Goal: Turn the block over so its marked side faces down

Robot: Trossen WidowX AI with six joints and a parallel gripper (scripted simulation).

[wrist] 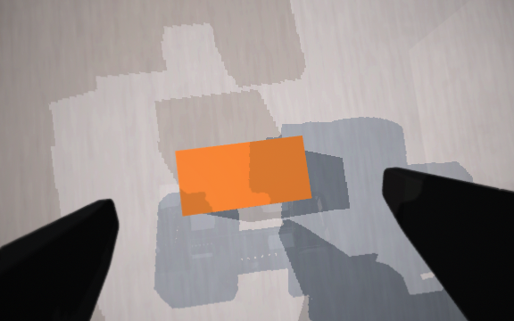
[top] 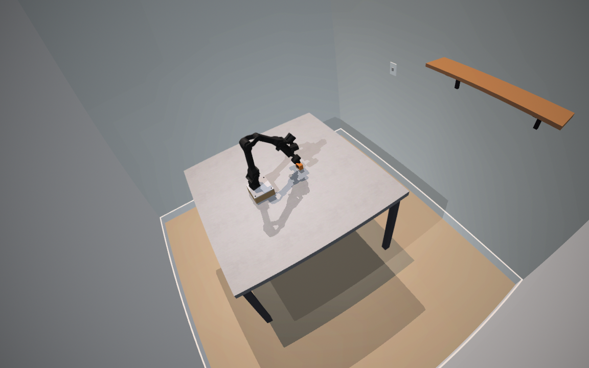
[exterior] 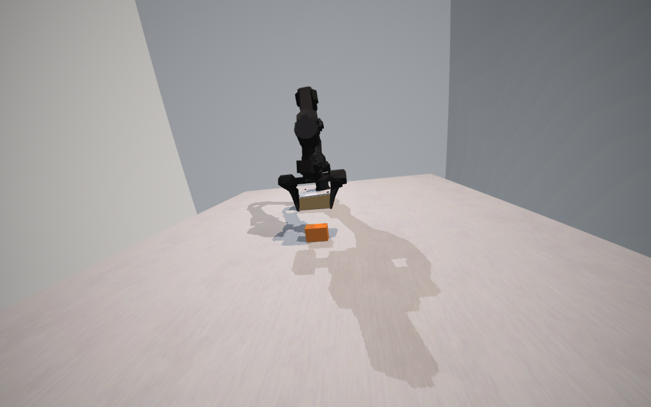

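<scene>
The orange block (top: 299,166) (exterior: 316,233) (wrist: 244,176) rests on the table (top: 342,197) (exterior: 191,314) (wrist: 471,89). Its top is plain orange in the wrist view, and the side facing the exterior camera is plain orange too. The marked side does not show in any view. My gripper (top: 297,162) (exterior: 315,208) (wrist: 253,196) is open and empty, above the block and pointing down. In the wrist view the block lies between the two black fingers, clear of both, its long side running roughly from one finger toward the other, slightly turned.
The arm's base (top: 264,190) (exterior: 315,202) stands on the table behind the block as the exterior camera sees it. Shadows of the arm fall over the table around the block. An orange wall shelf (top: 498,89) is far off to the right in the top view.
</scene>
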